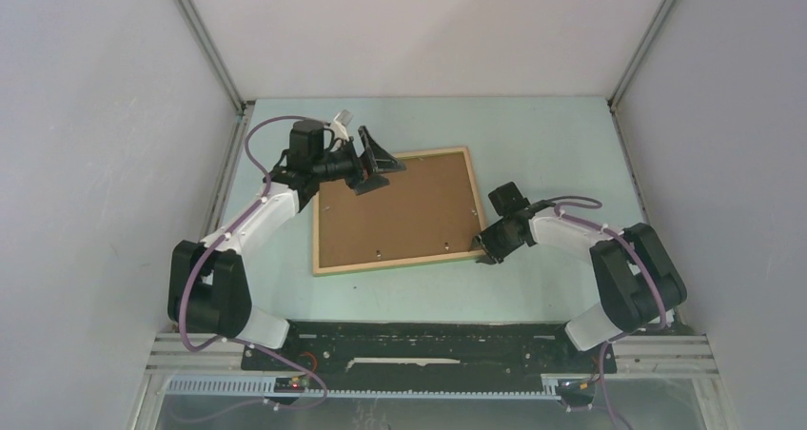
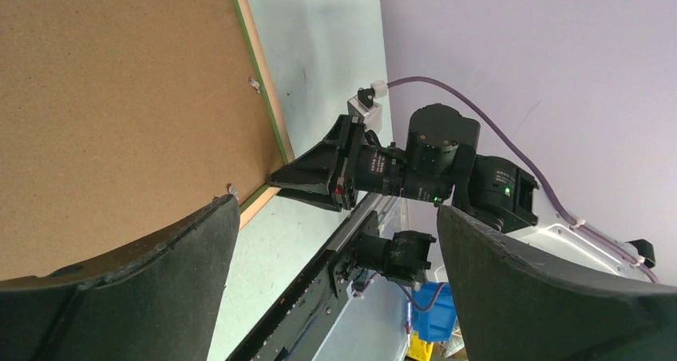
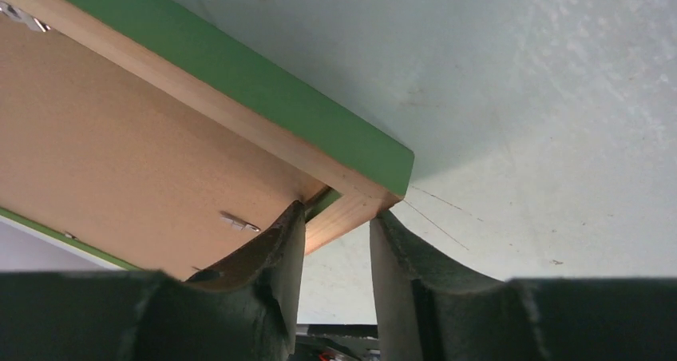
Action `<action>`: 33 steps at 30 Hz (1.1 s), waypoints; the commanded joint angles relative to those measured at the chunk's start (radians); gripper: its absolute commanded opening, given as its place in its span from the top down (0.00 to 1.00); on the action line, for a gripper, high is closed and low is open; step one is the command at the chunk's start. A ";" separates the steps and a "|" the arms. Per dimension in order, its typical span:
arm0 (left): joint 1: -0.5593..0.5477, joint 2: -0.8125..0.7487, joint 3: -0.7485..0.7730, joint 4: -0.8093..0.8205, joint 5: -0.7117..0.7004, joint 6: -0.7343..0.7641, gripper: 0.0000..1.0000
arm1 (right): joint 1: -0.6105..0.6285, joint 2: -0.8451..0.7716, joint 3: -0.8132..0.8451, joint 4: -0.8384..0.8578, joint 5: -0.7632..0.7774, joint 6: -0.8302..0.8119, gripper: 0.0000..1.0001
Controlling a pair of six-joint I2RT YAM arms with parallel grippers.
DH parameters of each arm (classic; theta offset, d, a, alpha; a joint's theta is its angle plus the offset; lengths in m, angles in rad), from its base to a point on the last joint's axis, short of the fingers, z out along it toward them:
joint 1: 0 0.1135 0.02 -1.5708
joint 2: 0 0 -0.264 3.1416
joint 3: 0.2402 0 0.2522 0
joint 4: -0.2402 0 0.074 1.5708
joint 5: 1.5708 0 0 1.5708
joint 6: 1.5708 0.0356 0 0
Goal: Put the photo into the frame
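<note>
One corner, the frame's (image 1: 400,263) near-right, we are pinching between the right fingers (image 3: 271,253), while the spread left fingers (image 2: 172,269) are hovering over the photo's (image 1: 400,206) brown back diagonally opposite.

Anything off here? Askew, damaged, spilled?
Nothing damaged or spilled. The frame lies slightly skewed to the table edges, with the photo in it brown back up. The right gripper pinches the near-right corner rail, one finger inside it. The left gripper hangs open at the far-left corner.
</note>
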 commanded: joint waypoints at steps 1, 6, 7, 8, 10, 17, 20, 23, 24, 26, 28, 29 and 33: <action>-0.002 -0.041 -0.019 0.027 0.024 0.005 0.00 | 0.003 0.038 -0.011 0.027 0.075 0.017 0.62; -0.002 -0.048 -0.020 0.030 0.025 0.003 0.00 | -0.084 0.062 -0.011 0.054 0.133 -0.135 0.87; -0.003 -0.047 -0.020 0.030 0.027 0.002 0.00 | -0.113 0.070 -0.006 0.065 0.124 -0.190 0.93; -0.002 -0.047 -0.020 0.031 0.029 0.000 0.00 | -0.138 0.084 0.008 0.081 0.121 -0.248 1.00; -0.002 -0.051 -0.022 0.036 0.030 -0.003 0.00 | -0.176 0.123 0.065 0.068 0.071 -0.374 1.00; -0.003 -0.051 -0.024 0.039 0.031 -0.006 0.00 | -0.211 0.229 0.316 -0.073 0.263 -0.694 1.00; -0.002 -0.054 -0.025 0.041 0.027 -0.006 0.00 | -0.234 0.320 0.450 -0.090 0.303 -0.788 1.00; -0.004 -0.049 -0.028 0.045 0.028 -0.008 0.00 | -0.244 0.467 0.624 -0.090 0.278 -0.932 1.00; -0.005 -0.048 -0.028 0.045 0.028 -0.007 0.00 | -0.239 0.514 0.690 -0.120 0.276 -0.975 1.00; -0.005 -0.044 -0.029 0.045 0.030 -0.006 0.00 | -0.228 0.581 0.795 -0.172 0.290 -1.035 1.00; -0.005 -0.042 -0.027 0.046 0.034 -0.009 0.00 | -0.219 0.602 0.835 -0.169 0.272 -1.082 1.00; -0.005 -0.043 -0.027 0.046 0.035 -0.010 0.00 | -0.218 0.603 0.840 -0.159 0.264 -1.094 1.00; -0.005 -0.050 -0.030 0.052 0.030 -0.010 0.00 | -0.240 0.615 0.902 -0.180 0.264 -1.075 0.98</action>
